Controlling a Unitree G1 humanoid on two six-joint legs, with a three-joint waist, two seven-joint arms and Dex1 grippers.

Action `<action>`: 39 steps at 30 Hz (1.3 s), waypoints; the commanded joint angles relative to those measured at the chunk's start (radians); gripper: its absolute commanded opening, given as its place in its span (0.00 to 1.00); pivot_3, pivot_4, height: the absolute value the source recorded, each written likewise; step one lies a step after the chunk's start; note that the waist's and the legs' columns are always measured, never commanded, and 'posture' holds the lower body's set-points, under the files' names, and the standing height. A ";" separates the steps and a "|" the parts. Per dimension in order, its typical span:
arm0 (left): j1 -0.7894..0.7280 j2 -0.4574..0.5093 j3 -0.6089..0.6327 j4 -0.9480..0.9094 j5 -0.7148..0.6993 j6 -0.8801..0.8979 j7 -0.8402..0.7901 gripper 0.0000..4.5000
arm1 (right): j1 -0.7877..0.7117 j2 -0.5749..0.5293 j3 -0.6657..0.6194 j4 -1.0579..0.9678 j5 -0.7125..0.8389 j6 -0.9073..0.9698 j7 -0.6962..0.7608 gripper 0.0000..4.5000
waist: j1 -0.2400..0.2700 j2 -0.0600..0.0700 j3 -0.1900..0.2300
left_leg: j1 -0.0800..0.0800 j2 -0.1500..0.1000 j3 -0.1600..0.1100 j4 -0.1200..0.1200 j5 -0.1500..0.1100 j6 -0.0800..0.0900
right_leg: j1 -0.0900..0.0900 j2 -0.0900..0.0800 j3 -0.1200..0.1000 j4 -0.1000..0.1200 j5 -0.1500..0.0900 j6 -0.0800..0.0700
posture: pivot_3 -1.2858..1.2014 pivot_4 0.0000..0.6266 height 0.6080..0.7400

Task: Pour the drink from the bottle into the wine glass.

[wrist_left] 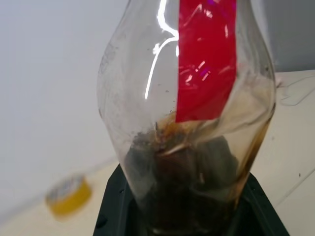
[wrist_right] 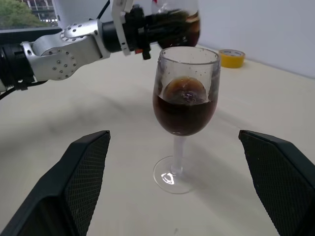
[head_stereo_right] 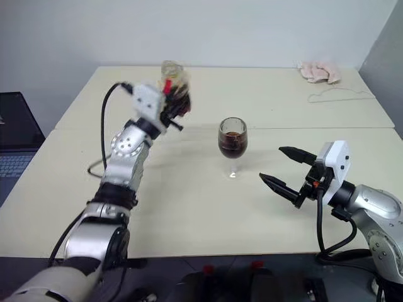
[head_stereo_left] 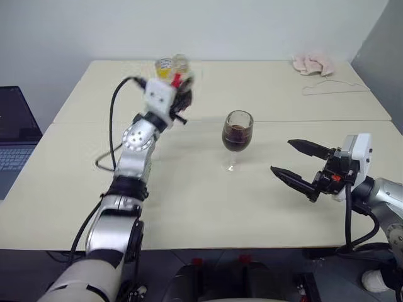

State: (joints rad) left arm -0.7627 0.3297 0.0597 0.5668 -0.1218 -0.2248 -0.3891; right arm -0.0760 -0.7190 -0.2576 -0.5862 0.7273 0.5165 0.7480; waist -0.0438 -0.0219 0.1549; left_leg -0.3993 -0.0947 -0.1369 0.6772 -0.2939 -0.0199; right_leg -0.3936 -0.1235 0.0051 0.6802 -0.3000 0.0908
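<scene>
Left of the wine glass (head_stereo_left: 237,131), left gripper (head_stereo_right: 178,100) clamps the bottle (head_stereo_right: 174,78); right gripper (head_stereo_left: 298,165) gapes wide

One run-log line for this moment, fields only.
left gripper: shut on bottle, drink still inside | right gripper: open, empty, beside wine glass | wine glass: upright on table, drink inside

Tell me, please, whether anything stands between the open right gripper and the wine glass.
Nothing visible does: only bare table lies between the right gripper and the wine glass. The bottle is held off to the side.
</scene>
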 commanded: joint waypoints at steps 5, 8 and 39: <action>0.238 -0.028 0.169 -0.337 -0.084 0.249 0.220 0.22 | -0.105 -0.025 0.032 -0.001 0.036 0.019 0.046 1.00 | 0.011 -0.001 0.000 | -0.001 -0.001 0.000 0.000 0.000 0.000 | 0.000 -0.001 0.000 -0.001 0.000 0.000 | 0.52 0.24 1.00; 0.288 -0.039 0.184 -0.391 -0.085 0.283 0.251 0.22 | -0.135 -0.031 0.040 0.011 0.042 0.025 0.063 1.00 | 0.024 -0.001 0.000 | -0.001 -0.001 0.000 0.001 0.000 0.000 | 0.001 -0.001 0.000 -0.001 0.000 0.000 | 0.52 0.24 1.00; 0.586 -0.016 0.242 -0.613 -0.195 0.346 0.156 0.99 | -0.285 -0.049 0.084 0.106 0.033 0.041 0.157 1.00 | 0.036 -0.001 -0.001 | 0.000 -0.001 0.001 0.001 0.000 0.000 | 0.002 -0.001 0.002 -0.002 0.000 0.000 | 0.52 0.24 1.00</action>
State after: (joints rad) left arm -0.1962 0.2998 0.2824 0.0313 -0.2943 0.1097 -0.2200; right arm -0.3439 -0.7646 -0.1624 -0.4695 0.7639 0.5798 0.8938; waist -0.0079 -0.0229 0.1542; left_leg -0.3990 -0.0957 -0.1354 0.6785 -0.2941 -0.0200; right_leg -0.3912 -0.1248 0.0071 0.6778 -0.2999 0.0906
